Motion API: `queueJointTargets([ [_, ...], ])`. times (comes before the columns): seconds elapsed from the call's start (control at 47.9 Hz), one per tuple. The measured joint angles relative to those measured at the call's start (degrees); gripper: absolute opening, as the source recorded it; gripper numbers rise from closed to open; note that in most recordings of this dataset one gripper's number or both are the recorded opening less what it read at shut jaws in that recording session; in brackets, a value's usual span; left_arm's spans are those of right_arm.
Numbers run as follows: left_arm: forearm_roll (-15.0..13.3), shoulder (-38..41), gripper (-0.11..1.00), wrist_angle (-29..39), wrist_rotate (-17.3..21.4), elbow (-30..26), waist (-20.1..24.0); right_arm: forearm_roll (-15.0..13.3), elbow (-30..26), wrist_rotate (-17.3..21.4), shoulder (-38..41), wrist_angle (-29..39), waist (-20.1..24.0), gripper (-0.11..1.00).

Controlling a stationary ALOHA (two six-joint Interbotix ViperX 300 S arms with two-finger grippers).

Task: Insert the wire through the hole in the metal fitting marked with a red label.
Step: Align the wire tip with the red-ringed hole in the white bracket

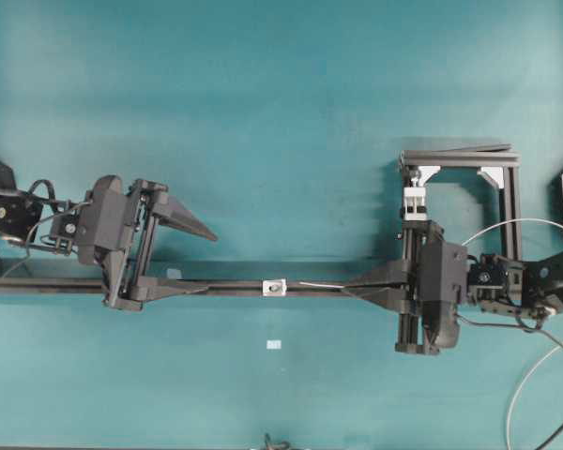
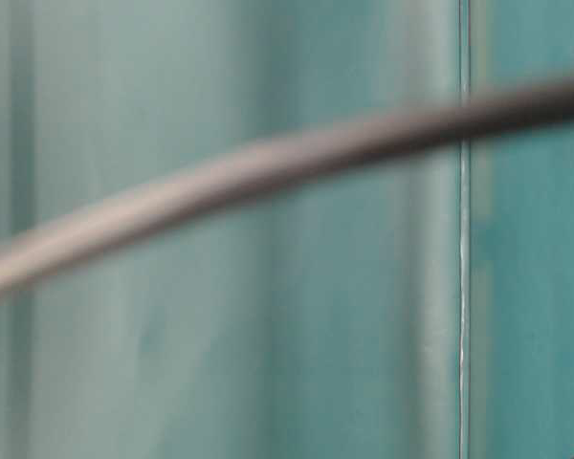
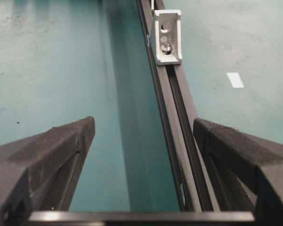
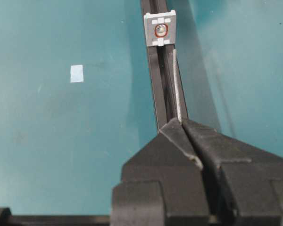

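Teal table (image 1: 263,112) carries a long black rail (image 1: 225,286). Left gripper (image 1: 195,258) spread, straddling the rail. Right gripper (image 4: 181,123) pinches the wire (image 4: 178,84), its tip just short of the metal fitting (image 4: 160,29) on the rail.

A teal table (image 1: 263,112) fills the view. A long black rail (image 1: 225,287) lies flat across it from the left edge toward the right. At the right a black frame (image 1: 511,202) lies on the table, with a white clamp block (image 1: 414,202) on its left side. A small white tape square (image 1: 274,345) sits on the table below the rail, a little apart from it. The table-level view is blurry: a thick grey cable (image 2: 268,163) crosses it at a slant.
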Motion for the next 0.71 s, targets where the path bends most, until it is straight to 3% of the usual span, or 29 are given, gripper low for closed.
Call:
queueJointTargets([
  [0.709,0.09,0.00,0.68,1.58,0.00,-0.88,0.00,0.00,-0.79,0.00,0.00,0.00,0.09,-0.01],
])
